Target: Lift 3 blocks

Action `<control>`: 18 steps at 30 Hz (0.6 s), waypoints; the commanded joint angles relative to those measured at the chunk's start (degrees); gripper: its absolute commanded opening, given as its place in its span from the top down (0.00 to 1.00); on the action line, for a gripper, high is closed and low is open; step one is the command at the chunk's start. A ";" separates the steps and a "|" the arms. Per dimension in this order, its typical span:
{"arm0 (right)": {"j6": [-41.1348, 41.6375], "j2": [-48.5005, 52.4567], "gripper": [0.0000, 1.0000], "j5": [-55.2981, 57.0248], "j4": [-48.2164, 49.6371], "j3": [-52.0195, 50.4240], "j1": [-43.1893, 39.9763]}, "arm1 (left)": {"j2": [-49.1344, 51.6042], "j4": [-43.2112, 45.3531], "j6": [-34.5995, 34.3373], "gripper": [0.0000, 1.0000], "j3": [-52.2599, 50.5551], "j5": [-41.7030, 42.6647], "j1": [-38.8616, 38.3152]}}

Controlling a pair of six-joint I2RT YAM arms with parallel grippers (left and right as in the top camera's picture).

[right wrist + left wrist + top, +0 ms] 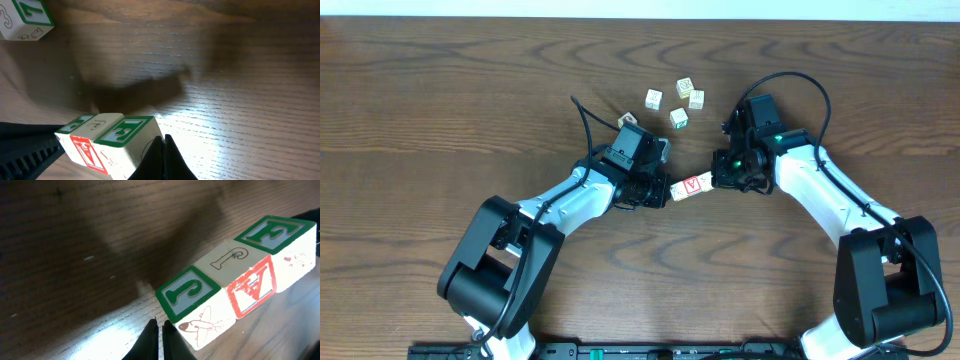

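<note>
Ok so left to right: the left arm (555,205) comes in from the lower left. The left tool (159,339) has its fingers pinched fully together with nothing between them, and the tip is pushed against one end of the row of blocks (690,187).

The row is three cubes end to end near the middle of the table (440,80). First the J block (187,292), green-framed with a little airplane on its side, then the red A block (252,287), then the F block (275,232).

The right tool (162,152) is closed up the same way, empty, pressing on the other end. So the row is squeezed between the two tips.

In the right wrist view the row's shadow sits apart from it, so it looks to be up off the table. Five loose cubes (653,98) sit in a cluster farther back, well apart from the row.
</note>
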 commanded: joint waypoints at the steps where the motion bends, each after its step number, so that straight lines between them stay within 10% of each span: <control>1: -0.46 -0.22 0.99 -13.11 0.17 1.20 3.69 | -0.13 2.23 1.20 0.93 1.27 7.30 -2.86; 18: -0.46 -0.22 0.99 -12.52 -1.14 -2.16 3.69 | -0.13 2.14 1.18 0.93 1.27 5.07 -2.86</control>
